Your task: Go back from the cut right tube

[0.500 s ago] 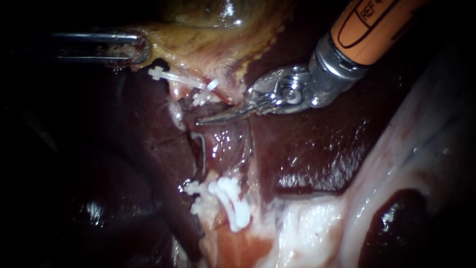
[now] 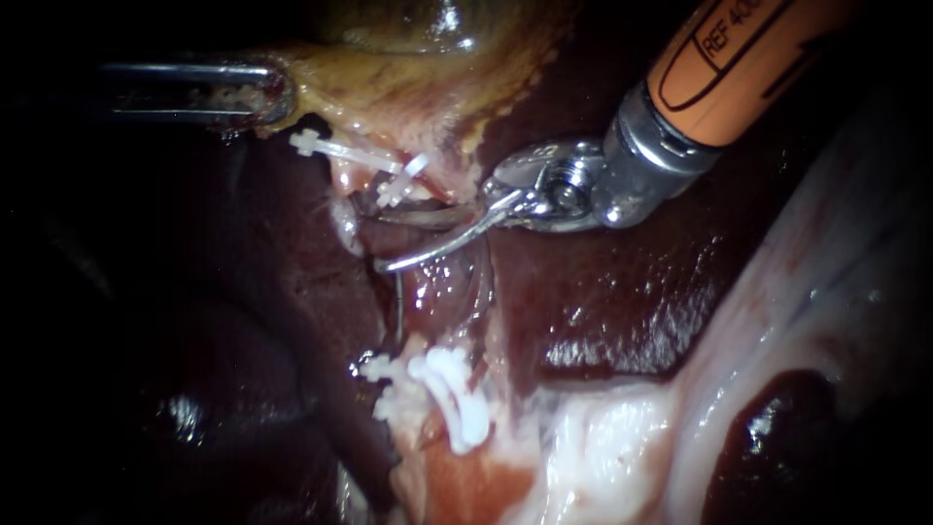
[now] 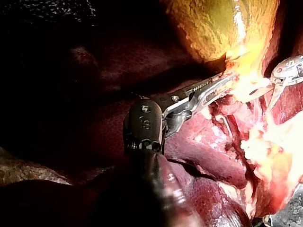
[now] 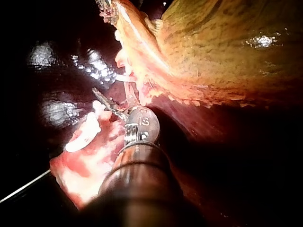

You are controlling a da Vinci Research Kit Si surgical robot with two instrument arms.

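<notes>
My right instrument (image 2: 400, 239) comes in from the upper right on an orange shaft. Its curved blades stand open, the lower tip over the wet tissue between the clip groups. White clips (image 2: 394, 175) sit just above the blades and more white clips (image 2: 449, 394) lie below. No whole tube runs between the two groups. At the upper left my left instrument (image 2: 264, 94) is shut on the yellowish gallbladder (image 2: 408, 83) edge. In the left wrist view its jaws pinch the gallbladder edge (image 3: 222, 71). Both blades show in the right wrist view.
Dark red liver (image 2: 622, 282) lies under and to the right of the blades. Pale whitish tissue (image 2: 777, 311) runs down the right side. The gallbladder body (image 4: 227, 52) hangs ahead of the right instrument.
The right instrument's blades were together and now stand apart, the lower blade swung down. The left instrument and the clips have not moved.
</notes>
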